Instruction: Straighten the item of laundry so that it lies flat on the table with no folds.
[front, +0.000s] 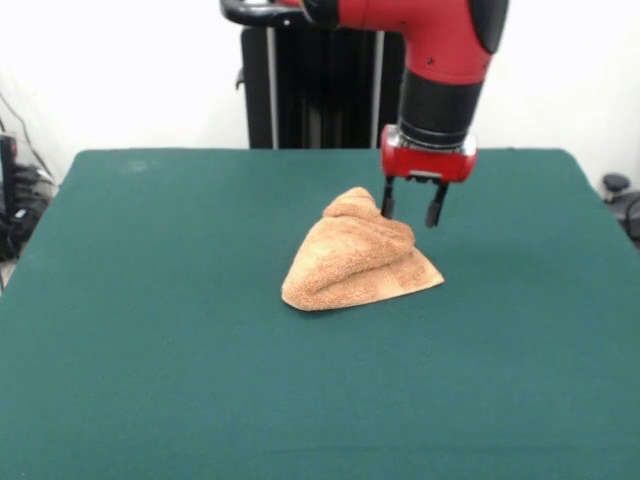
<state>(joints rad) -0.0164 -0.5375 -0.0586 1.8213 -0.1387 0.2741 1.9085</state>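
At frame centre, the towel (358, 265) is lying bunched on the table (150, 330) (long axis lower left to upper right); the gripper (411, 212) is hanging open, empty.

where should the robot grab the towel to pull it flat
Probably the pointed corner lying flat at the picture's right end of the towel. It juts out from the bunched heap, so the open tool, hovering just above, could come straight down and drag it outward.

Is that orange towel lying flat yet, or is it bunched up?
Bunched up. The towel sits in a folded, humped heap on the green table, peaking beside the open gripper.
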